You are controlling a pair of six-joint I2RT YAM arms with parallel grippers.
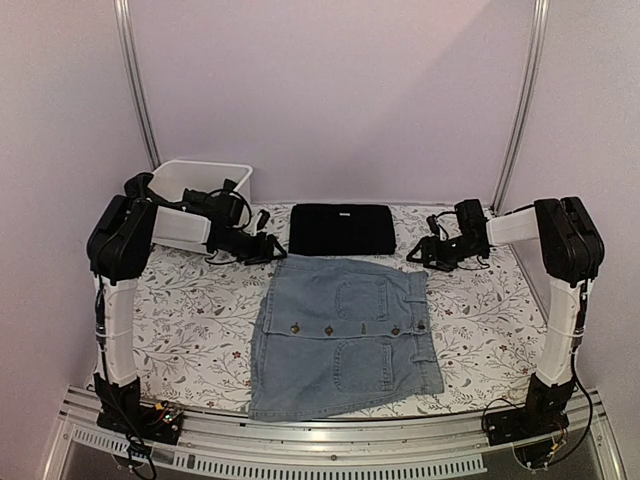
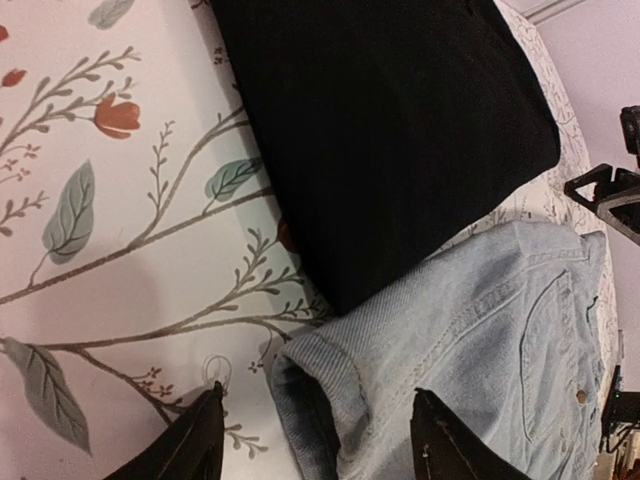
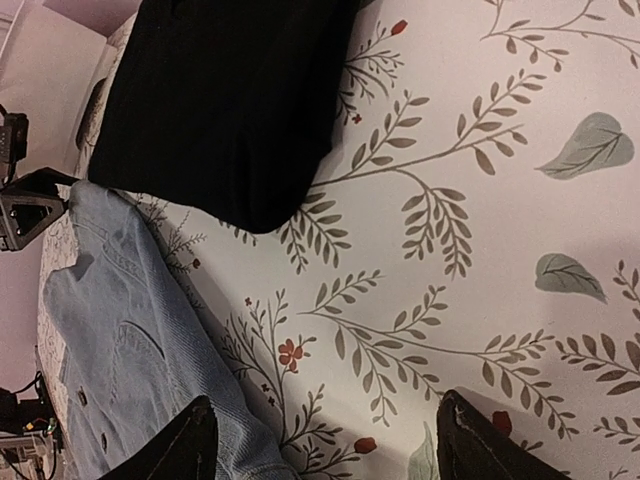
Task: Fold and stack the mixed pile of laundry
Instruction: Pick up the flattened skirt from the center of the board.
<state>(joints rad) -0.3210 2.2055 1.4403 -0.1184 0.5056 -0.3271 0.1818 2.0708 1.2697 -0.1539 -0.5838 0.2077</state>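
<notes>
Fingers point(image 2: 205, 445) of left gripper point(image 1: 268, 247) and right gripper point(image 1: 415, 255) stood parted, empty. Denim garment point(image 1: 340, 335), long axis 12-to-6 o'clock, lay toward 6 o'clock; left gripper was nearer its corner.

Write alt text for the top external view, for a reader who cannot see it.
A light blue denim garment lies flat on a floral-covered table, with a folded black cloth behind it. The left claw and right claw hover open near the denim's far corners; a white plastic bin stands far left.
</notes>
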